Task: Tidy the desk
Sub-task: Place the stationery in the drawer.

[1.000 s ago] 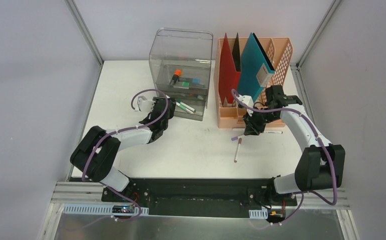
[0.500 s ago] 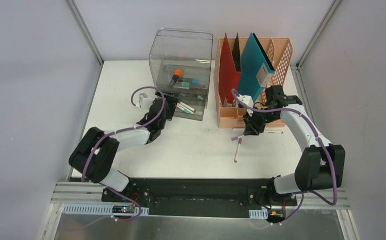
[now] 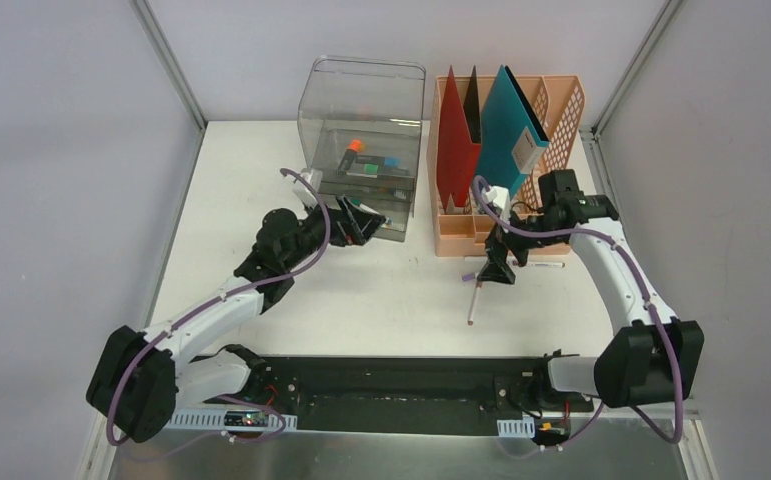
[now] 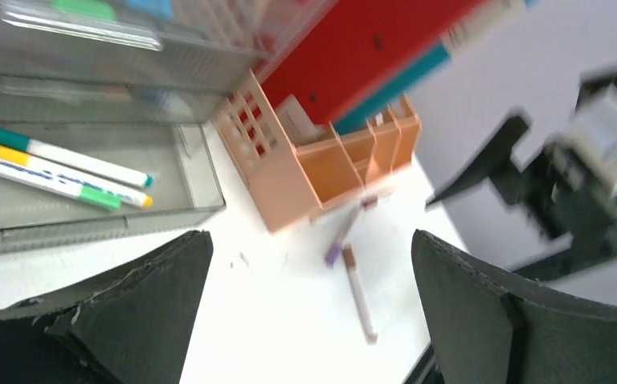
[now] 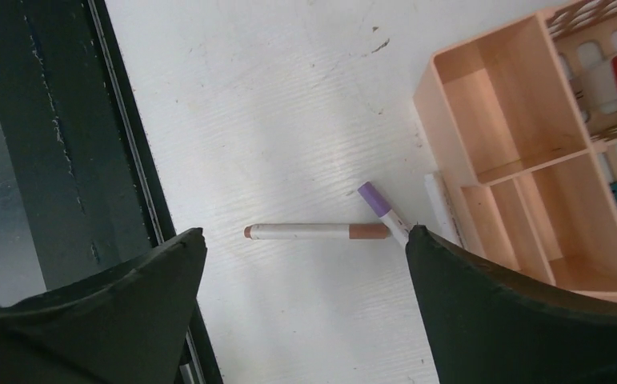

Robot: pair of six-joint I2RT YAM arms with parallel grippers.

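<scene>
A fixed camera high behind the 2 arm bases looked down on the whole desk (image 3: pixel 381 290). The left wrist camera, low, close and tilted, faced the drawer box (image 4: pixel 97 228) and file rack (image 4: pixel 285 192). The right wrist camera looked straight down at the tabletop. All 3 views shared the brown-capped pen (image 5: pixel 317 231) beside the rack.
</scene>
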